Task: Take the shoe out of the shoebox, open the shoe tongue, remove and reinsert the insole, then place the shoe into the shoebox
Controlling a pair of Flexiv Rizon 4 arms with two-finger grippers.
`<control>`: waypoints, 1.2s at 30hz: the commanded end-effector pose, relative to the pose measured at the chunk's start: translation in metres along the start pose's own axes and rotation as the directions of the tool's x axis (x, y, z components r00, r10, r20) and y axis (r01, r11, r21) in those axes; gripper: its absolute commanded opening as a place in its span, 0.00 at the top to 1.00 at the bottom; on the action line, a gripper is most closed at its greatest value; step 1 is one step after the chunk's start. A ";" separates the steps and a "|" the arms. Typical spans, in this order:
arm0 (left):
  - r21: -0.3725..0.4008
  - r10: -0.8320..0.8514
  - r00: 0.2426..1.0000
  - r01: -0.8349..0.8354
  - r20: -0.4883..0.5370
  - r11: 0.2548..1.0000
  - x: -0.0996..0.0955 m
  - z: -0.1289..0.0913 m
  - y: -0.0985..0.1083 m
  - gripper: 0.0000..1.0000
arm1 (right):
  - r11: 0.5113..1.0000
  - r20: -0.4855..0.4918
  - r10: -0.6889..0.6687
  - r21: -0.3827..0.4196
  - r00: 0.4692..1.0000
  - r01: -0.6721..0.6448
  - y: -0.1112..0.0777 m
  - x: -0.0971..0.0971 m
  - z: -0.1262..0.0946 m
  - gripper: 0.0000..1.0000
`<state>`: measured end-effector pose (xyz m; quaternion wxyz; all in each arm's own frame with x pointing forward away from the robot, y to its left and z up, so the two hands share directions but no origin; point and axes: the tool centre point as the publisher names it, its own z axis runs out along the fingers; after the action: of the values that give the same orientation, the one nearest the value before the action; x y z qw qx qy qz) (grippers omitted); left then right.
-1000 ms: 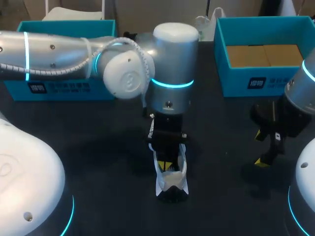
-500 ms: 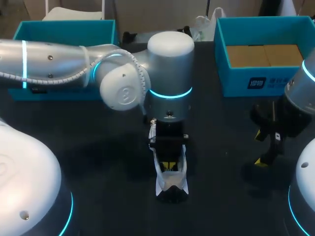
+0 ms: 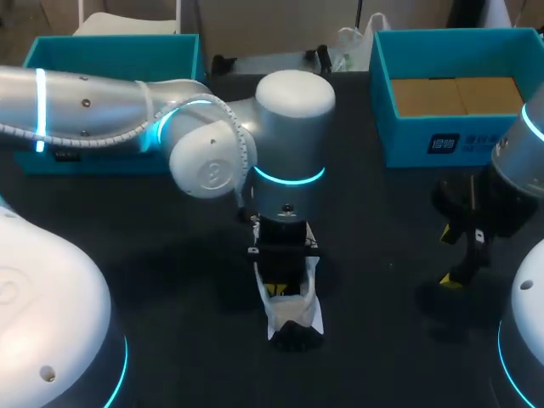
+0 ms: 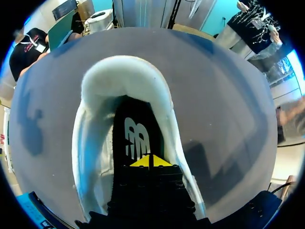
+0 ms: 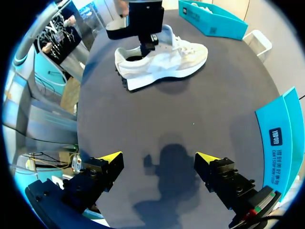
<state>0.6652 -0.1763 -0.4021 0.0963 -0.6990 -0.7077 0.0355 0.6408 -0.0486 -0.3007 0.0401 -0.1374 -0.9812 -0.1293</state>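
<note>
Step call: you're on the insole step. It reads as the start of the pull, though it could equally be the seating after reinsertion.

- Table (image 3: 170,255): the shoe is out of the box, standing on its sole about mid-table.
- Left arm (image 3: 289,153): reaches in from the left to the middle, with the wrist straight over the shoe's heel end.
- Boxes: the right box (image 3: 442,136) is at the far right with a brown cardboard liner showing. The left box (image 3: 110,51) is at the far left. Both are well apart from the shoe.
- Shoe (image 5: 167,59): white sneaker, upright, collar spread wide. The tongue is hidden behind the gripper body, so I can't confirm it is folded back.
- Insole (image 4: 138,138): dark, lying flat inside the shoe, no edge visibly lifted.
- Left gripper (image 4: 150,161): down inside the shoe opening, just over the heel part of the insole. The yellow tips are pressed together with only a hairline between them. I can't tell whether they pinch any insole edge.
- Right gripper (image 5: 158,157): fingers spread wide, holding nothing, hanging over bare table near the right side, well apart from the shoe.

Next move, if this is the pull: get a real pinch on the insole's heel edge, then lift up and back. Nothing pins the shoe down, so expect it to drag or tip. Consider bringing your right gripper over to brace the toe.
</note>
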 end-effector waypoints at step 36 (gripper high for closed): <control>-0.143 -0.074 0.997 0.077 0.028 0.987 0.000 -0.015 0.009 1.00 | 1.000 0.003 0.001 0.002 1.000 -0.001 0.000 0.001 0.000 0.00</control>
<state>0.6765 -0.1727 -0.3876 0.0367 -0.6762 -0.7358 -0.0048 0.6408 -0.0486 -0.3007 0.0401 -0.1374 -0.9812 -0.1293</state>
